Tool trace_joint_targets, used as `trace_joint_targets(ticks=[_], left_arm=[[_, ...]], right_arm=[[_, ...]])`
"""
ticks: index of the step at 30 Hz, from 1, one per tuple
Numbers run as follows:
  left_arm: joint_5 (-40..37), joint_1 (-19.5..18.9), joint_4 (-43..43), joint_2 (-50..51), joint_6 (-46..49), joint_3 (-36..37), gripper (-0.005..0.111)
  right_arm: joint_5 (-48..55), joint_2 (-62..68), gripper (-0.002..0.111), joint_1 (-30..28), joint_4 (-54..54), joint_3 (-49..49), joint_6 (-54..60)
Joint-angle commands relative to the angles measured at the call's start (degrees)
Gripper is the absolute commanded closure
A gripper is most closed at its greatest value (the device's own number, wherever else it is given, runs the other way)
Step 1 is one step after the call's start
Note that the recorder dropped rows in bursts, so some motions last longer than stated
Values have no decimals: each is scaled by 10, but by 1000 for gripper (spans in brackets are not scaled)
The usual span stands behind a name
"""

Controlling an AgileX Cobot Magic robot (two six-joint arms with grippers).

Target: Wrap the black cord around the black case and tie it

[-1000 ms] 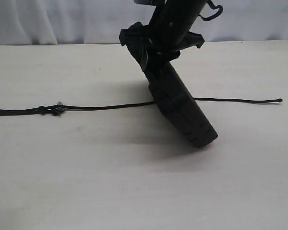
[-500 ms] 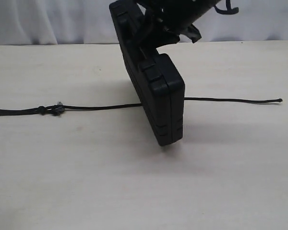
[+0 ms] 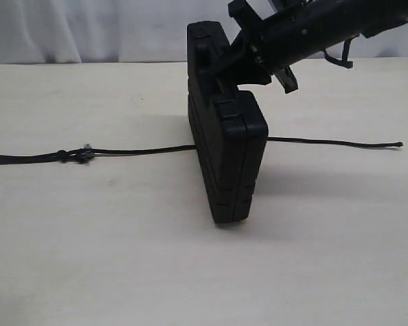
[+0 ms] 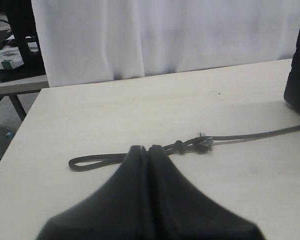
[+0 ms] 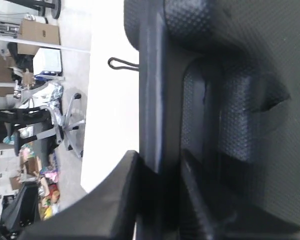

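Looking at the black case stood up on one long side near the middle of the desk, leaning just a touch. Can't tell if it's fully planted or barely off the surface. Pinched at the top edge by the right pincer, with a finger on either side of the rim in the right wrist view. Also seeing the black cord lying flat, stretched straight across the desk and passing behind the case, with the knot off to the left and the free end out right. As for the left pincer: pressed together, nothing in it, parked near the cord's looped end.
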State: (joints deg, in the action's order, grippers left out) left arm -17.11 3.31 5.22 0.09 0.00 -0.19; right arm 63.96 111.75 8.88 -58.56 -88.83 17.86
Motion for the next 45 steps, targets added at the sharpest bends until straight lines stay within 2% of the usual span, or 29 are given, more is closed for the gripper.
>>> trace_joint_targets(ticks=[1,6,13,19,25,37,45], left_arm=[[7,-3,0,-1,0,2,107],[7,-3,0,-1,0,2,107],[7,-3,0,-1,0,2,107],[7,-3,0,-1,0,2,107],[7,-3,0,-1,0,2,107],[7,-3,0,-1,0,2,107],[7,-3,0,-1,0,2,107]], right_arm=[[-43,-7,104,-6,65,-1,9],[-78,-9,104,3,134,-1,3],[-136,-49,104,19,297,-1,-85],[-114,-53,103,19,323,-1,-82],[-110,-57,90,19,324,-1,-70],[-99,-86,90,21,328,-1,-38],[-129,-86,86,80,490,-1,-152]])
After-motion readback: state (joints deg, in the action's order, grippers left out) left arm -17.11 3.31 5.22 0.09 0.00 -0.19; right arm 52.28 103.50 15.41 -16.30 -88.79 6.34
